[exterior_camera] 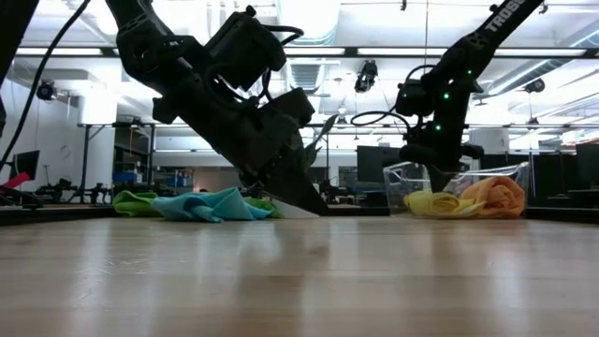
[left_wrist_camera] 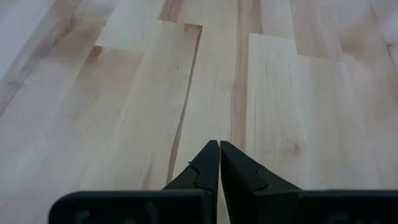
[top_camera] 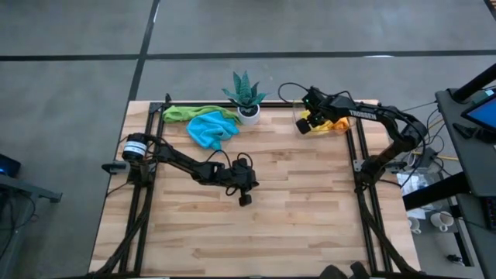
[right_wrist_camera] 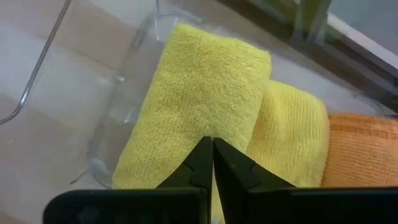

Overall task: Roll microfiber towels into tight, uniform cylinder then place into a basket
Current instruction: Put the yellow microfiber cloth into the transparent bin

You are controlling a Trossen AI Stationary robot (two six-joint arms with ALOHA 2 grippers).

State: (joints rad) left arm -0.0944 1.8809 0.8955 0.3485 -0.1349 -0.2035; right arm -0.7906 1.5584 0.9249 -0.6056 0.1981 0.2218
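Observation:
The clear basket stands at the table's far right. In it lie a yellow towel roll, a second yellow towel and an orange towel. My right gripper is shut, pointing steeply down over the first yellow roll. A light blue towel and a green towel lie crumpled at the far left. My left gripper is shut over bare wood at the table's middle, holding nothing. My right gripper's shut fingertips stand from above over the near part of the yellow roll in the basket. Whether they touch the cloth, I cannot tell.
A green spiky plant in a white pot stands at the far edge between the loose towels and the basket. Black frame rails run along both sides of the table. The near half of the wooden table is bare.

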